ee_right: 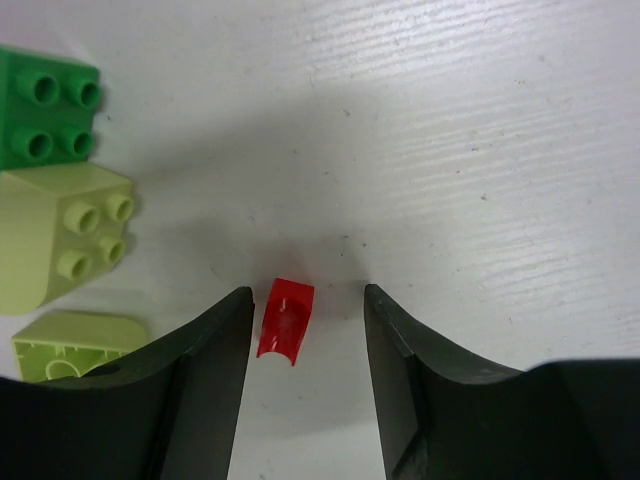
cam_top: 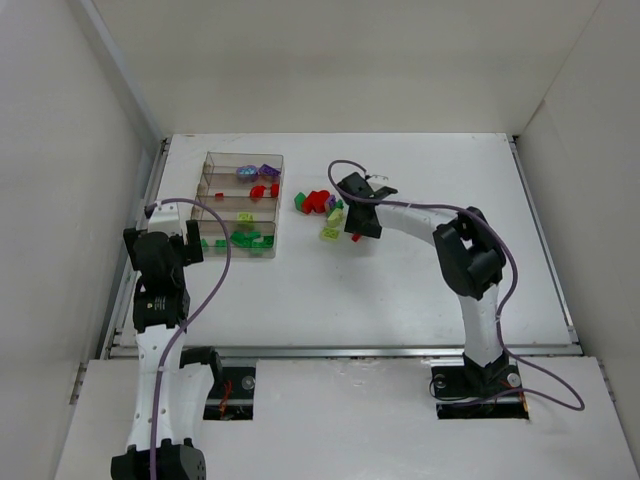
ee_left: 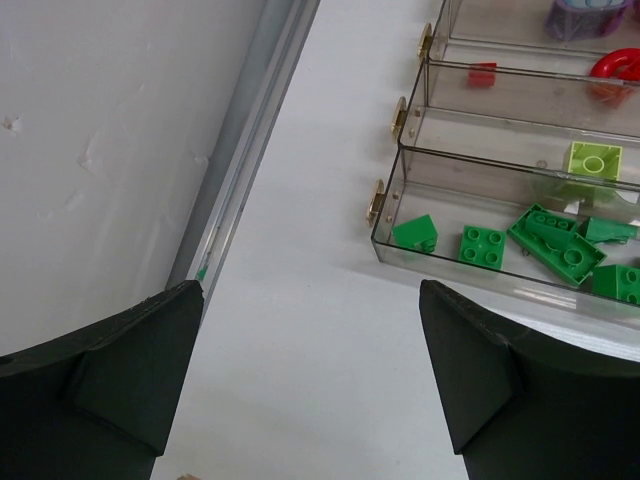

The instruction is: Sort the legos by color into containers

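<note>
Low over the desk [cam_top: 400,290], right gripper [ee_right: 307,300] has its jaws partly open, straddling a small red brick [ee_right: 286,320] that lies on the desk. The finger on the lime side is just beside the brick, with a clear gap on the other side, so it is not clamped. Next to it are a green brick [ee_right: 48,105] and two lime bricks [ee_right: 65,235]. Top view: loose pile [cam_top: 320,205] of red, green, lime and purple sits right of the tray [cam_top: 207,190]. The left gripper [ee_left: 310,330] is wide open and empty, hovering near the tray's near-left corner. Tray compartments, near to far: green pieces [ee_left: 482,245], lime piece [ee_left: 594,160], red pieces [ee_left: 482,72], purple pieces [ee_left: 585,15].
</note>
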You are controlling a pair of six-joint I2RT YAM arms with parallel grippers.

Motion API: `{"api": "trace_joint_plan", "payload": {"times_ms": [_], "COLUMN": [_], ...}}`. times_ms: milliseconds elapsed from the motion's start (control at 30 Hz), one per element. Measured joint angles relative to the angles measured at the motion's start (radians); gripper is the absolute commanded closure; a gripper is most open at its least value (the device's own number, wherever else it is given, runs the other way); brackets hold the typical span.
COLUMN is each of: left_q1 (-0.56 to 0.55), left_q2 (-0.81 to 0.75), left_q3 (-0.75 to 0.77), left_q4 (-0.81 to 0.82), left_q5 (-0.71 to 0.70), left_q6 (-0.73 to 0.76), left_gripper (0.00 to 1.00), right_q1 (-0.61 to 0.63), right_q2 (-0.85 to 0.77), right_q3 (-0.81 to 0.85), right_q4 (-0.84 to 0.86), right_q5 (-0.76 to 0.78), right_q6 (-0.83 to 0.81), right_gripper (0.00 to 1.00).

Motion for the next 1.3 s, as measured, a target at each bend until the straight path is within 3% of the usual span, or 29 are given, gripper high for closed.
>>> {"api": "trace_joint_plan", "payload": {"times_ms": [233,367,500,800,967,1167,1300], "left_q1": [0.0,0.0,0.0,0.0,0.0,0.0,0.0], "left_q2": [0.0,-0.003,-0.007,-0.009,-0.009,-0.009,-0.009], "left_q3": [-0.002,-0.002,-0.002,-0.002,-0.01,-0.017,-0.017], "left_q4": [0.0,0.0,0.0,0.0,0.01,0.01,0.011], "left_q5": [0.0,0.0,-0.001,-0.002,-0.002,-0.007,-0.007], "left_q6": [0.0,0.0,0.0,0.0,0.0,0.0,0.0], "left_gripper": [0.12,0.11,0.11,0.11,0.11,0.11,0.11], "right_q1": [0.001,0.001,0.001,0.023,0.08,0.107,0.106], "right_q2": [-0.014,-0.014,-0.014,-0.053,-0.153,0.072,0.275], "right_q3": [-0.024,-0.024,-0.024,-0.025,0.006,0.418,0.648], "right_q4": [0.011,0.013,0.017,0.077,0.254,0.402,0.444], "right_q5": [-0.032,-0.045,-0.054,-0.047,-0.116,-0.389,-0.477], "right_q6": [-0.008,-0.015,-0.026,-0.116,-0.243,-0.316,-0.274], "right_gripper": [0.51,0.68,1.0,1.0,1.0,1.0,1.0]}}
